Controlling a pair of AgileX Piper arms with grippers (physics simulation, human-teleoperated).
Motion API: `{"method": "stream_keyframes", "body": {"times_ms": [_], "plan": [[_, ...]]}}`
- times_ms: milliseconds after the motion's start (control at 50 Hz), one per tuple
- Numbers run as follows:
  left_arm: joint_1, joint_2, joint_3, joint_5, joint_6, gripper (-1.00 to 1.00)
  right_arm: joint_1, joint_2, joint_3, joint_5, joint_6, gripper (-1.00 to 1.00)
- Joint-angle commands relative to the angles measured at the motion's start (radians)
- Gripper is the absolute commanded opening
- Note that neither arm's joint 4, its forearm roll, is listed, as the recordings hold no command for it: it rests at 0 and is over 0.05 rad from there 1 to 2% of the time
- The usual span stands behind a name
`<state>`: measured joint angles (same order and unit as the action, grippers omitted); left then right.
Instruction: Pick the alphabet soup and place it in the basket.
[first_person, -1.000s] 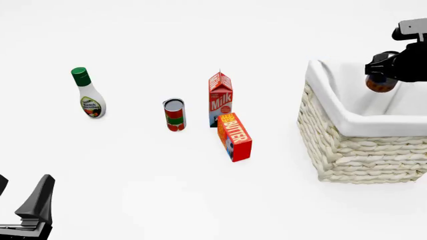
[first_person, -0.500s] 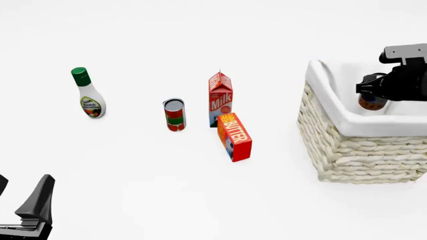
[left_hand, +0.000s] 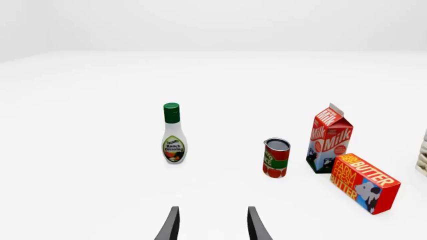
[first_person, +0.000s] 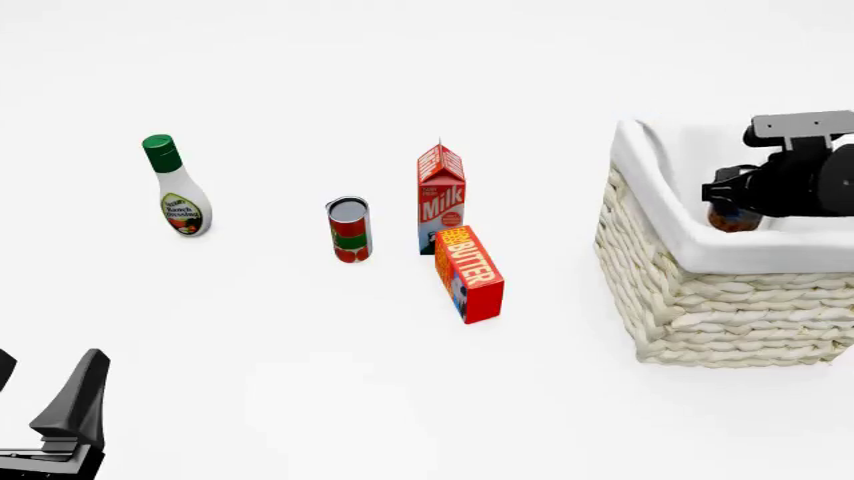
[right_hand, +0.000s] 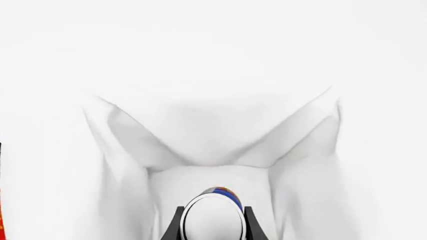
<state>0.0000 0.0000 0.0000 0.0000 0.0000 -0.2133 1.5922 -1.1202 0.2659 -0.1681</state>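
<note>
The alphabet soup shows its silver top and a strip of blue label between the fingers of my right gripper, which is shut on it. In the front view the right gripper holds the can low inside the cream wicker basket, just behind its near rim; only the can's orange-brown bottom shows. The white lining fills the right wrist view. My left gripper is open and empty at the near left corner, far from the basket; it also shows in the left wrist view.
A ranch dressing bottle stands at the left. A red-and-green can, a milk carton and a butter box cluster mid-table, left of the basket. They also appear in the left wrist view: bottle, can, carton, box.
My right gripper has come down and slightly left with the alphabet soup, from above the basket to inside it. The left arm has not moved.
</note>
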Motion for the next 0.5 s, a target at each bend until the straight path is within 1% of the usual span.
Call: {"method": "stream_keyframes", "body": {"times_ms": [20,360,380,500], "plan": [[0.0,0.0,0.0,0.0,0.0,1.0,-0.01,0.041,-0.015,-0.029,0.019,-1.0],[0.0,0.0,0.0,0.0,0.0,1.0,-0.031,0.081,-0.037,-0.038,0.014,-1.0],[0.0,0.0,0.0,0.0,0.0,1.0,-0.039,0.08,-0.034,-0.044,0.006,1.0],[0.0,0.0,0.0,0.0,0.0,1.0,-0.041,0.083,-0.029,-0.045,0.009,1.0]]}}
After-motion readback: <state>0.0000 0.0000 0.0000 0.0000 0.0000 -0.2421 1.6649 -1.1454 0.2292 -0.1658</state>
